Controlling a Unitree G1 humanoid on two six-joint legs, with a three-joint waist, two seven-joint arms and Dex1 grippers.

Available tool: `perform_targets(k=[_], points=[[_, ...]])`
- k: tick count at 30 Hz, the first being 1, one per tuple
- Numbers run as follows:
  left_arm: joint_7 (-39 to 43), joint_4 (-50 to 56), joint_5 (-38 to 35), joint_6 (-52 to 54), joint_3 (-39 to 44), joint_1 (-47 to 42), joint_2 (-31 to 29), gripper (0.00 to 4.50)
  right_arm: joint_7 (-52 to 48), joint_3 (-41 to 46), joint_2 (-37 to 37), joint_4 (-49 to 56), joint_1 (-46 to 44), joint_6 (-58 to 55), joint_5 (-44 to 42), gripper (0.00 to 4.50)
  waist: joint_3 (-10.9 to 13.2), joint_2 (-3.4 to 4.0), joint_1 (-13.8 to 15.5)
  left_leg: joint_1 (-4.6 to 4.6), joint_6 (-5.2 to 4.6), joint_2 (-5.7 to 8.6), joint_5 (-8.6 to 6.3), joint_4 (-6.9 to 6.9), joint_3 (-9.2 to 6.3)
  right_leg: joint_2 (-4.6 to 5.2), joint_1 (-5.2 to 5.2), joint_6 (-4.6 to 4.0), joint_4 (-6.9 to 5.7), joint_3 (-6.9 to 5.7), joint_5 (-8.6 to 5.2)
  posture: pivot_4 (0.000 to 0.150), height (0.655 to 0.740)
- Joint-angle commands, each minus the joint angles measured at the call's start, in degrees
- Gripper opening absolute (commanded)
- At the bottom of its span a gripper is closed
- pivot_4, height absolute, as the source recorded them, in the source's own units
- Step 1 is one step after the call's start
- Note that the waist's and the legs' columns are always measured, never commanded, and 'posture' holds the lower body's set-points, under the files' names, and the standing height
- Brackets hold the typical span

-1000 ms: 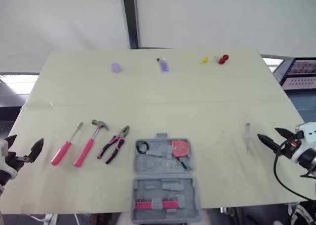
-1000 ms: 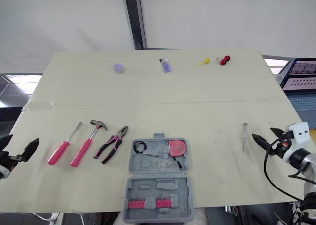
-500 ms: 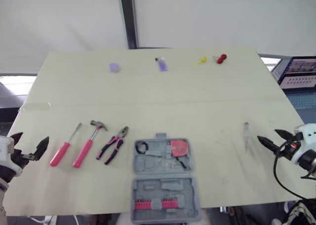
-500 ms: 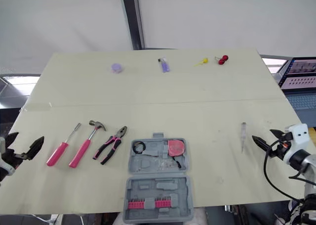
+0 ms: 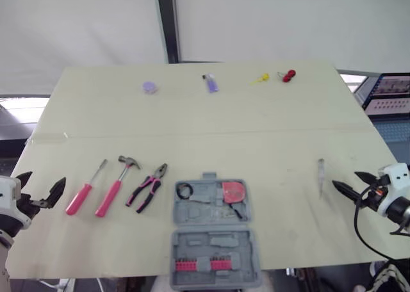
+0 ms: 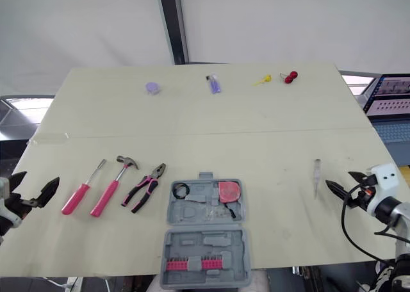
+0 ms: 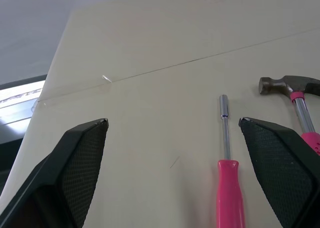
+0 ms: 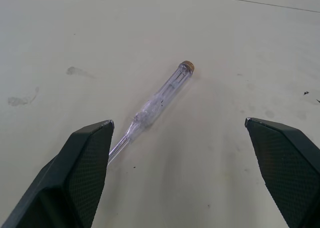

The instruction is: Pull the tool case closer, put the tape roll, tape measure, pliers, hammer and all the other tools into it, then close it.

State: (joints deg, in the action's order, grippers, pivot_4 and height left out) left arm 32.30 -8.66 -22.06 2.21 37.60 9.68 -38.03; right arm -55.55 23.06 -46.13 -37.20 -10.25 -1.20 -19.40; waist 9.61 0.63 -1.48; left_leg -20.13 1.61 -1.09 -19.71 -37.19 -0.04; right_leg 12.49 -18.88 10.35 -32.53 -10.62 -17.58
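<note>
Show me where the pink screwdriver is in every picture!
Left eye view: pink screwdriver, leftmost tool at the table's near left.
Right eye view: pink screwdriver, same near-left place.
Left wrist view: pink screwdriver, ahead of the open left gripper.
Shared landmark: the hammer right beside it.

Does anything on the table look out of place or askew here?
Nothing is spilled or damaged. The open tool case seems to overhang the table's near edge slightly. The clear screwdriver lies alone on the right, far from the hammer and pliers on the left.
</note>
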Motion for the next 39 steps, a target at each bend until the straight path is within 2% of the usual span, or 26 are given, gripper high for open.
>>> perform_targets(k=[1, 5, 9, 21, 32, 39], points=[[-0.43, 2.11, -0.38, -0.03, 1.02, 0.56, -0.02, 4.50, -0.35, 1.30, -1.45, 2.33, 0.46, 0.76, -0.69, 4.44, 0.01, 0.05, -0.16, -0.22, -0.02, 0.09, 0.01, 0.07, -0.20, 0.11, 0.28, 0.01, 0.07, -0.22, 0.00, 0.150, 0.7400], [-0.56, 2.61, -0.33, 0.25, 0.95, 0.67, 0.25, 4.50, 0.27, 1.17, -1.50, 2.44, 0.40, 0.68, -0.40, 4.44, 0.03, 0.13, -1.14, -0.23, -0.34, 1.14, 0.40, 0.26, -2.20, 1.17, 1.78, 0.39, 0.47, -2.51, -0.21, 0.150, 0.7400], [-0.73, 3.03, -0.26, 0.37, 0.75, 0.75, 0.53, 4.50, 0.36, 1.22, -1.60, 2.18, 0.17, 0.55, -0.36, 4.44, 0.04, 0.07, 0.15, -0.14, -0.27, 1.18, 0.44, -0.02, -2.04, 1.02, 1.33, 0.44, 0.22, -1.58, -0.22, 0.150, 0.7400], [-0.39, 2.43, -0.28, 0.32, 1.63, 0.59, -0.23, 4.50, 2.83, 2.69, -2.22, 0.80, 0.05, -0.04, -0.37, 4.44, 0.05, 0.08, 0.13, -0.06, -0.20, 1.12, 0.47, 0.06, -1.77, 0.93, 1.22, 0.44, 0.26, -1.27, -0.22, 0.150, 0.7400], [5.12, -6.95, 0.25, -0.72, 1.67, -0.13, -6.37, 4.50, 1.99, 4.65, -4.32, -0.64, 1.09, -2.92, -1.92, 4.44, 0.06, 0.11, -0.04, -0.02, -0.22, 1.11, 0.46, 0.10, -1.64, 0.93, 1.15, 0.44, 0.27, -1.15, -0.22, 0.150, 0.7400], [6.28, -8.03, 0.65, -1.55, 1.03, 0.19, -6.46, 4.50, 1.78, 5.02, -4.62, -1.09, 1.35, -2.37, -2.64, 4.44, 0.07, 0.10, -0.01, -0.05, -0.22, 1.08, 0.45, 0.13, -1.36, 0.90, 0.84, 0.44, 0.15, -0.84, -0.22, 0.150, 0.7400]])
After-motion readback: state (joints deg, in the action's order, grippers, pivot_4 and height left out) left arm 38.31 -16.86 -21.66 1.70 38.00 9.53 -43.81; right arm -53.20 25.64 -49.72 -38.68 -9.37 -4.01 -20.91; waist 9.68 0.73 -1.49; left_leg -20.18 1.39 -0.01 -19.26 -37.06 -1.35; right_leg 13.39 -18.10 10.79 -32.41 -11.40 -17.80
